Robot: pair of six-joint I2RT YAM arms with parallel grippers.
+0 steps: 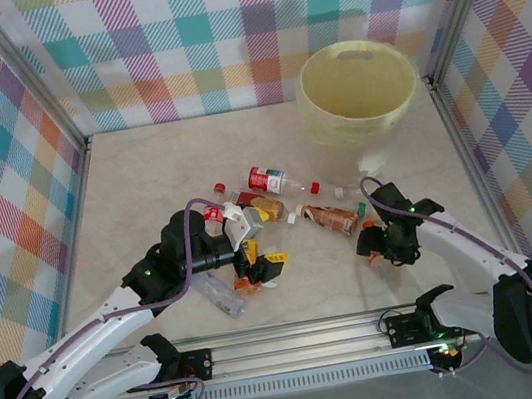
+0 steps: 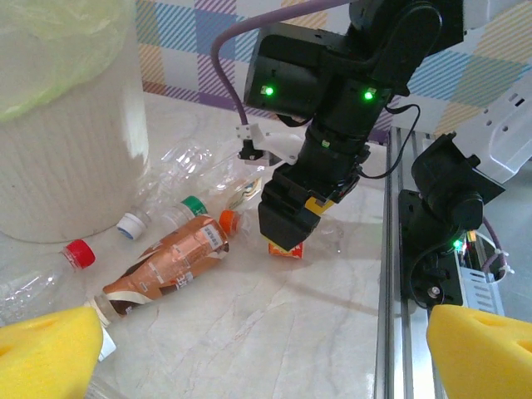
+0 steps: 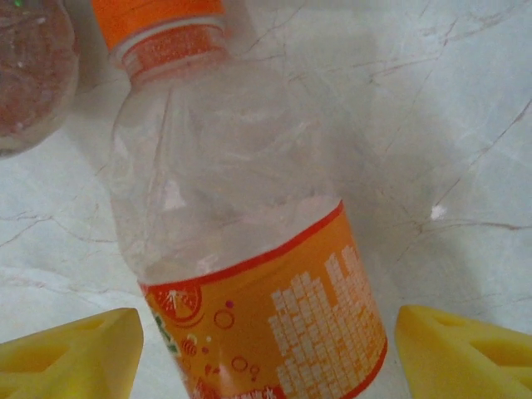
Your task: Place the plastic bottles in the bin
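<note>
Right fingers: the yellow foam pads (image 3: 71,353) of the right gripper (image 3: 266,357) stand part-way open, one on each side of a clear plastic bottle with orange label and orange cap (image 3: 249,249). A sliver of table shows beside each pad, so nothing is gripped yet.
Left fingers: the yellow foam tips (image 2: 46,345) of the left gripper (image 2: 266,353) are spread wide and hold nothing, above the pale marbled table (image 2: 274,332).
Orange bottle: lies flat on the table at the near right of the scatter, directly under the right gripper.
Neighbours: a brown-labelled clear bottle (image 2: 166,262) lies just to its left. A red-labelled clear bottle (image 1: 268,179) lies farther off. The other bottles cluster at the centre, around the left gripper.
Bin: the large round pale yellow plastic bin (image 1: 358,89) stands at the far right, well apart from both grippers.
Step in hand: judged to be the grasp on the orange bottle. Nearly all of the task remains.
Risk, squeeze: the thin empty wall may buckle under the pads, and the round body may then roll or squirt out sideways.
Risk, placement: the pads sit low on the label, away from the cap end, so on lifting the bottle may tip.
Risk, neighbour: a slipping bottle may knock the brown-labelled one and scatter it.
</note>
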